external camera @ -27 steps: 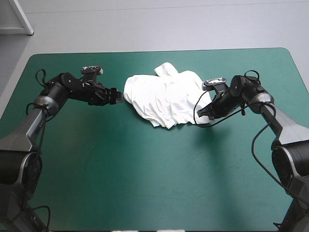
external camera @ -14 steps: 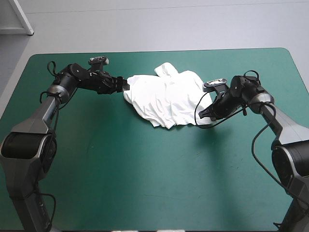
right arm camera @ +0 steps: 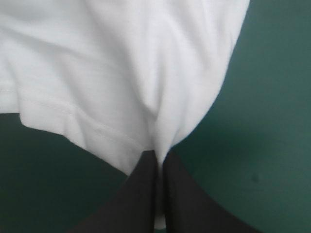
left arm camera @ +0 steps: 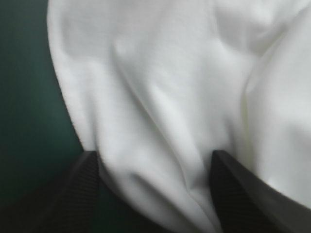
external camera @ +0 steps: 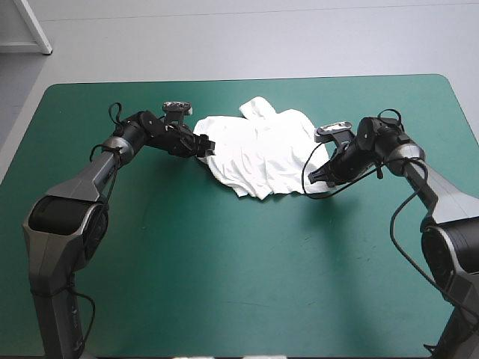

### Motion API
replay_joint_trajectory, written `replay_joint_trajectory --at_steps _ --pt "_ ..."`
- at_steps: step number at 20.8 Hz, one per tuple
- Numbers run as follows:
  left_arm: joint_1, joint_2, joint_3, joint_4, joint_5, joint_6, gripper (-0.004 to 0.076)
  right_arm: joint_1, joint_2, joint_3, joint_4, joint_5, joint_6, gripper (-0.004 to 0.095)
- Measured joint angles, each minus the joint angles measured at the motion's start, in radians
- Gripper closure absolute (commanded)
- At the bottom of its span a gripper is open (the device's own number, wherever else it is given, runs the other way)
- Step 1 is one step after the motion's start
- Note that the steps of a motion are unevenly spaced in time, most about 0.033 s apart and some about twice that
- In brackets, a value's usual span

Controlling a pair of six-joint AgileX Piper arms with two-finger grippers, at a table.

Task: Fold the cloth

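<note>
T-shirt (external camera: pixel 258 153) is a crumpled white heap on the far half of the tabletop (external camera: pixel 224 284), roughly midway between the left and right edges. One lobe pokes out toward the far edge. It's lying flat-ish on the teal-green cover (external camera: pixel 112 247), with wrinkle ridges running across it.

The left gripper (external camera: pixel 203 146) is right at the heap's left edge. In its wrist view the black fingers (left arm camera: pixel 82 189) stand wide apart, and a fold of white fabric lies in the gap between them (so it's around the cloth, not pinching it). A strip of the teal-green cover shows beside one finger, past the cloth's edge.

The right gripper (external camera: pixel 314 176) is at the heap's right side, toward the near corner, low on the tabletop. Its wrist view shows its fingers (right arm camera: pixel 136 194) pressed almost together into a point, with a pinch of fabric clamped between the tips. The cloth fans out ahead from that pinch.

As for markings, what I can make out on the fabric is a stitched hem (right arm camera: pixel 73 116) running along the shirt's edge just beside the right fingers.
</note>
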Motion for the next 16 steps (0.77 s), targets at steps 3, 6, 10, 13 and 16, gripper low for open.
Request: replay_joint_trajectory --at_steps 3,6,10,13,16 --pt "0.0 0.0 -0.005 0.098 0.002 -0.027 0.0689 0.0 0.0 0.0 0.0 0.0 0.0 0.0921" --pt "0.0 0.0 -0.005 0.116 0.003 -0.03 0.0705 0.0 0.0 0.0 0.0 0.0 0.0 0.0921" --pt "0.0 -0.002 -0.005 0.13 0.006 -0.023 0.0705 0.0 -0.01 -0.001 -0.001 -0.022 -0.002 0.0921" --pt "0.0 -0.052 -0.005 0.165 0.027 -0.022 0.0705 0.0 -0.075 -0.024 -0.003 -0.031 -0.002 0.0921" --pt "0.0 -0.188 -0.005 0.183 0.032 -0.022 0.0705 0.0 -0.189 -0.076 -0.003 -0.042 -0.002 0.0921"
